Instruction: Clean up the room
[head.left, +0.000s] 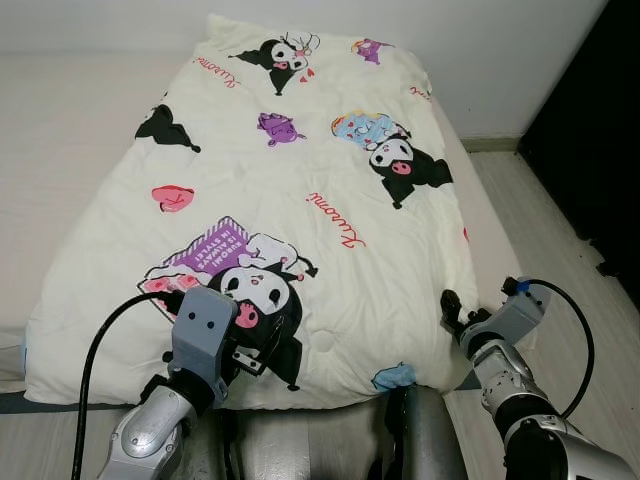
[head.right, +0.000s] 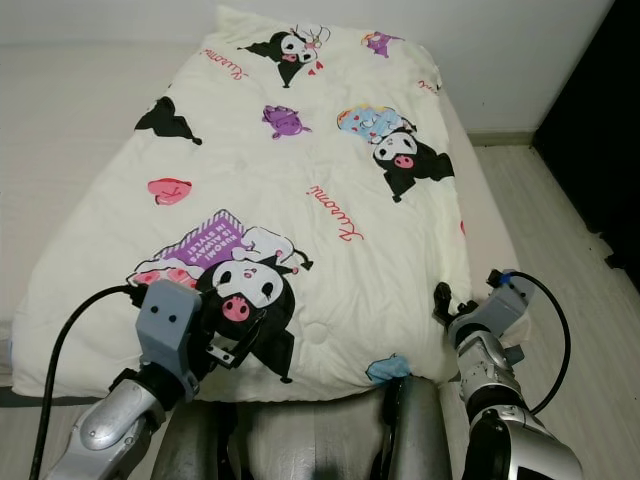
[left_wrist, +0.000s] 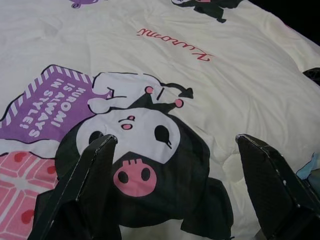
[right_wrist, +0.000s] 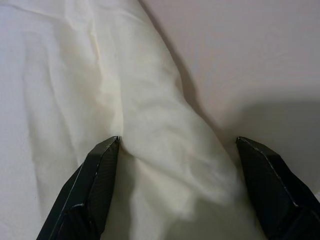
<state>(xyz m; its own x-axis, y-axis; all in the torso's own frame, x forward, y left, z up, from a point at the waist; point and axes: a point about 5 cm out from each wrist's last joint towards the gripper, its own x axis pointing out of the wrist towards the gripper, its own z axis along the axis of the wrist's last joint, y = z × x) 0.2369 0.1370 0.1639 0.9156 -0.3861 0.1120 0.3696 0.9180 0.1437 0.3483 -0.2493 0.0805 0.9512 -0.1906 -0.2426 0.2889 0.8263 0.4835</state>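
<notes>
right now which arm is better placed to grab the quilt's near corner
Right. The right pincer is open at the quilt's near right corner, its edge fold between the fingers. The left pincer hovers open over the printed middle.

We see a bed (head.left: 60, 150) with a pale mattress set against a plain white wall (head.left: 480, 50). To the right runs a light wood-grain floor (head.left: 560, 240), edged by a baseboard (head.left: 490, 144) and a dark area (head.left: 590, 120) at far right. Lighting is even.
</notes>
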